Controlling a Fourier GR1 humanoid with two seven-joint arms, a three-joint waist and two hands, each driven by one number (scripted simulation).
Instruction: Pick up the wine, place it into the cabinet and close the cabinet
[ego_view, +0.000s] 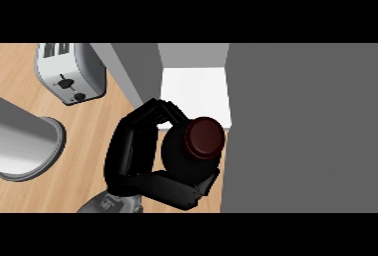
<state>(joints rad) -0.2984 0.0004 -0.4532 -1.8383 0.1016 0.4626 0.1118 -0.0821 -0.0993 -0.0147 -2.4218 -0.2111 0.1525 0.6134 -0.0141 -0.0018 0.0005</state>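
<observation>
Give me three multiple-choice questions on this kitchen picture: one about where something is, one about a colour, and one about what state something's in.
1. Where is the toaster?
A) upper left of the view
B) lower right
C) dead centre

2. What colour is the top of the wine bottle?
A) green
B) dark red
C) yellow

3. What is the left hand doing?
A) open and holding nothing
B) pressing the toaster
C) curled round the wine bottle

Answers:
1 A, it stands on the wooden counter at upper left.
2 B, the round top shows dark red against the black body.
3 C, fingers wrap over the bottle and the thumb wraps under it.
</observation>
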